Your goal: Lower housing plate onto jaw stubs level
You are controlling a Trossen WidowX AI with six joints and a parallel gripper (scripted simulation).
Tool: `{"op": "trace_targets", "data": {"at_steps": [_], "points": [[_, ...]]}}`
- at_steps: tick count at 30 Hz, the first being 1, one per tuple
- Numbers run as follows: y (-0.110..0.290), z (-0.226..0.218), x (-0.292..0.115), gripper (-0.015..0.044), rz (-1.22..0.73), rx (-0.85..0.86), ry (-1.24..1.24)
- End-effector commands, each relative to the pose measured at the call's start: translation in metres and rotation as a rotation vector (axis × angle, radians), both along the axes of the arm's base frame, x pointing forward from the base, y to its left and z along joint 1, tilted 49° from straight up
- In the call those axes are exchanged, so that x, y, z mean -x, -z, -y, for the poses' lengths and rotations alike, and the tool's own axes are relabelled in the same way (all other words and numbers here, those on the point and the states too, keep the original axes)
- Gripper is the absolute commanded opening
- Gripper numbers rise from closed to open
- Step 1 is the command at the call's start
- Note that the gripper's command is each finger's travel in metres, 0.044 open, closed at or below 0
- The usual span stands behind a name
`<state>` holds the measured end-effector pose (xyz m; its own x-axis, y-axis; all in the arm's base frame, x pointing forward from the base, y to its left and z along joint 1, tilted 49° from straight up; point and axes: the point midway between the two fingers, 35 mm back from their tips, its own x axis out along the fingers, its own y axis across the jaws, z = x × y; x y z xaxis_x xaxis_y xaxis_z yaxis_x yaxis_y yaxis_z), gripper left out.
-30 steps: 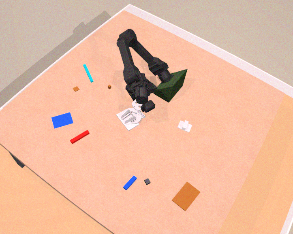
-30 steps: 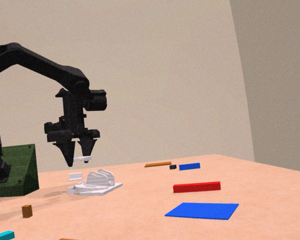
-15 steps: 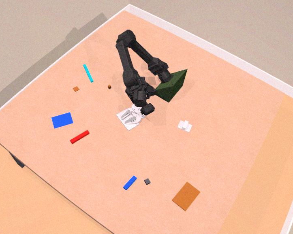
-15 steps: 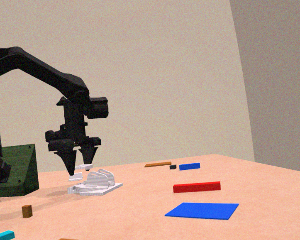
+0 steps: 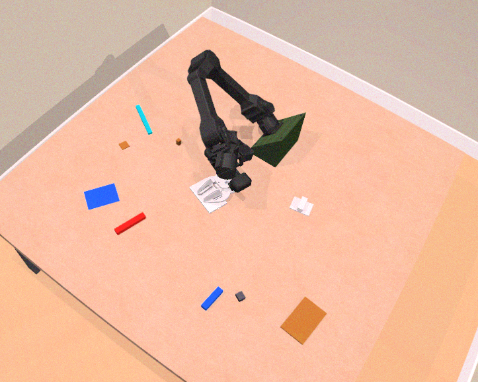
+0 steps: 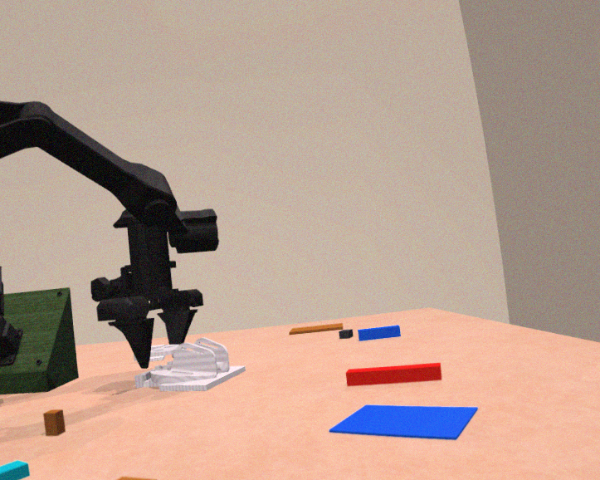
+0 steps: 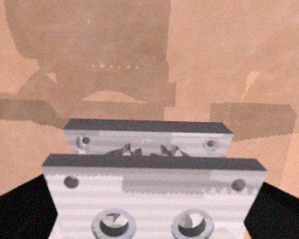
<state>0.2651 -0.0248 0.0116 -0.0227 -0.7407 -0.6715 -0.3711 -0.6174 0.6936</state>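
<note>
My gripper (image 6: 160, 355) is shut on the white housing plate (image 5: 223, 182) (image 7: 153, 199). The plate lies across between the two fingers, with two round holes showing in the wrist view. It is low over the geared end of the white base (image 5: 210, 207) (image 7: 146, 127) (image 6: 186, 387). The two white slotted jaws (image 5: 211, 192) (image 6: 199, 359) stand on the base, pointing away from the arm. In the wrist view only bits of gear teeth (image 7: 174, 150) show beyond the plate. The plate hides the jaw stubs, and I cannot tell whether it touches them.
A small white bracket (image 5: 301, 204) stands to one side. The green wedge (image 5: 286, 137) (image 6: 41, 340) is by the arm's base. Farther off lie a red bar (image 5: 129, 223) (image 6: 392, 374), a blue sheet (image 5: 101, 196) (image 6: 406, 422), a brown block (image 5: 178, 141) (image 6: 53, 422) and an orange sheet (image 5: 303, 320).
</note>
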Motion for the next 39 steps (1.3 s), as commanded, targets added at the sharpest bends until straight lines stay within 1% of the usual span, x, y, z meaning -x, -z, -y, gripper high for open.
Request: {"op": "trace_targets", "data": {"at_steps": [1, 39], "points": [[0.0036, 0.0053, 0.0022, 0.0351, -0.007, 0.008, -0.003], [0.0067, 0.0090, 0.0023, 0.0351, -0.007, 0.008, -0.003]]}}
